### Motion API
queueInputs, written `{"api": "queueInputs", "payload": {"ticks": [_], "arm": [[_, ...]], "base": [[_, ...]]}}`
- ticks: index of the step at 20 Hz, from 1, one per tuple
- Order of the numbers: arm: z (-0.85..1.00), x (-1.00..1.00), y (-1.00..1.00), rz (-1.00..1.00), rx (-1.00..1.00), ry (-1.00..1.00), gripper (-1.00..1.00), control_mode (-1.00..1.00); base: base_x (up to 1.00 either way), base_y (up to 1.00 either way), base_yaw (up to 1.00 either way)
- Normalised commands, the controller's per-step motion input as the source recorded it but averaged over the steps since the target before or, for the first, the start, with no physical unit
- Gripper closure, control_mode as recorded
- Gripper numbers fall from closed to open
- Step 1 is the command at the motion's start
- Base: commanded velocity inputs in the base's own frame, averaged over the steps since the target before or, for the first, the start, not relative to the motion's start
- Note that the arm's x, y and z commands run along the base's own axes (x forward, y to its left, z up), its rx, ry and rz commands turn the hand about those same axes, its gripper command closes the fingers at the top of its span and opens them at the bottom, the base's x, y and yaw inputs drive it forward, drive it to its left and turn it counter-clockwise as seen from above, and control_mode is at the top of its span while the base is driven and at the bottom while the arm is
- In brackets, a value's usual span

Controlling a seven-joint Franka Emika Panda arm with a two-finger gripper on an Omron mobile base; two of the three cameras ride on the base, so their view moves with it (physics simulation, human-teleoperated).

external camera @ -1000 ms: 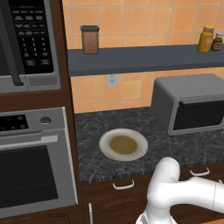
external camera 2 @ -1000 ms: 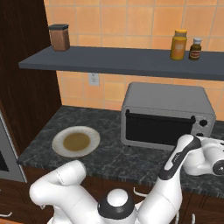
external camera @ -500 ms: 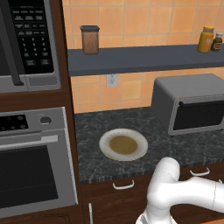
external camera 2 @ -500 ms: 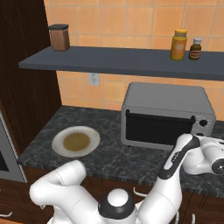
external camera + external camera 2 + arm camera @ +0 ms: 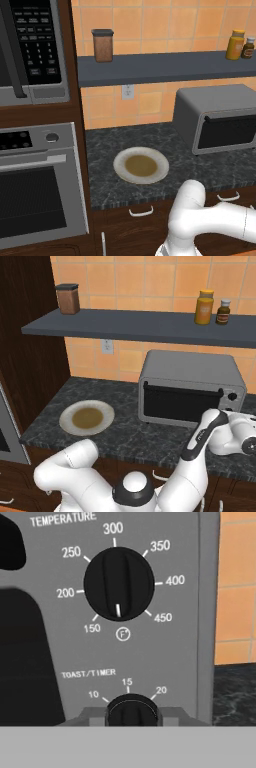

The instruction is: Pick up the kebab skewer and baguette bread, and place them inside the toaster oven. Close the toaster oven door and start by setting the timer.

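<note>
The toaster oven stands on the counter with its dark-glass door shut upright. In the hand view my gripper is right at the control panel, its fingers flanking the TOAST/TIMER knob and shut on it. Above it sits the temperature knob, pointer straight down. In the right base view my hand hangs in front of the oven's right end. The kebab skewer and baguette bread are hidden.
A white plate with a brown smear lies left of the toaster oven. The built-in oven and black microwave stand at the far left. A shelf above carries a jar and two bottles.
The jaws have closed on the timer knob. In the base views the arm has hardly moved, and the plate and toaster oven stay put.
</note>
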Motion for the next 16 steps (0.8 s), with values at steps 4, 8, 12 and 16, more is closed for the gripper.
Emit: {"api": "queueInputs", "payload": {"ticks": [4,8,12,16], "arm": [[0.00,0.01,0.00,0.00,0.01,0.00,1.00,-1.00],[-0.01,0.00,0.00,-0.01,0.16,0.00,1.00,-1.00],[-0.01,0.00,0.00,-0.06,0.26,0.00,1.00,-1.00],[-0.07,-0.04,0.00,-0.08,0.30,-0.03,1.00,-1.00]], "base": [[0.00,0.00,0.00],[0.00,0.00,0.00],[0.00,0.00,0.00],[0.00,0.00,0.00]]}}
